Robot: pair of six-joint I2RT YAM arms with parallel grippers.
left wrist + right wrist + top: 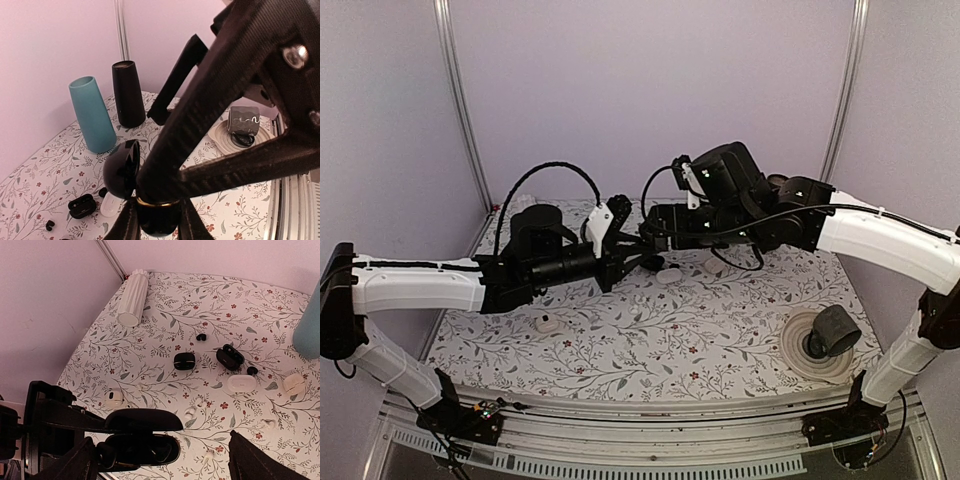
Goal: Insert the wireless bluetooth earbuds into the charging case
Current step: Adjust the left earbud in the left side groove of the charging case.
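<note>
Earbuds down on the table, case held up open between my claws.

The loose earbuds lie scattered on the floral table (pixel 165 300): one black earbud (pixel 201 337) towards the far side, and a white earbud (pixel 190 413) closer under my arms, among several spare cases such as a closed white case (pixel 242 383). Neither claw has one. My left claw (pixel 157 227) is clenched on the black charging case (pixel 145 449), lifted clear of the table with its lid (pixel 142 420) swung open, I judge so that the wells face my other arm. My right claw (pixel 165 465) hangs just above that case with its fingers spread wide and nothing between them, so a bud has yet to be fetched. Whether the wells already hold one I cannot tell. A mug (pixel 833 330) sits apart on the near right.
</note>
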